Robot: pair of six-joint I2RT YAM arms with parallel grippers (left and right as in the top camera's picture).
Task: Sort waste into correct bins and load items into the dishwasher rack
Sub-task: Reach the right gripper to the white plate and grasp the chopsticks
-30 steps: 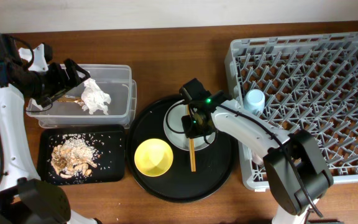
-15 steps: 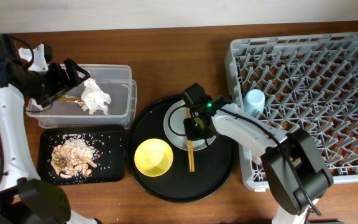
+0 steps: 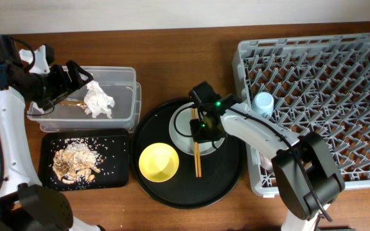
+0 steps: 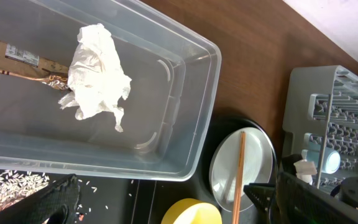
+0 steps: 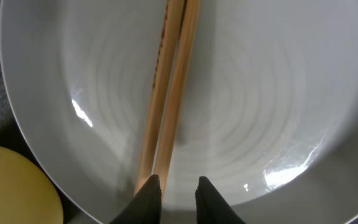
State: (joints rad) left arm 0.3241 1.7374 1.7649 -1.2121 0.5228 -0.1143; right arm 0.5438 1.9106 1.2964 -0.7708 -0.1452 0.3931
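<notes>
Your right gripper (image 5: 177,182) hangs at 6 o'clock on the plate (image 5: 260,93), jaws slightly parted, just beside the chopsticks (image 5: 169,93)

Colours read: white crumpled tissue (image 4: 95,71) and gold-brown wrapper strip (image 4: 23,70) in clear tub (image 4: 191,124); beige scraps (image 3: 76,160) on flat black tray (image 3: 117,174); yellow bowl (image 3: 158,162), glossy grey-white plate (image 5: 260,106) and brown wooden chopsticks (image 5: 169,93) on round black tray (image 3: 223,181); light-blue cup (image 3: 263,102) in grey rack (image 3: 243,51); reddish-brown wood-grain table (image 3: 172,58).
</notes>
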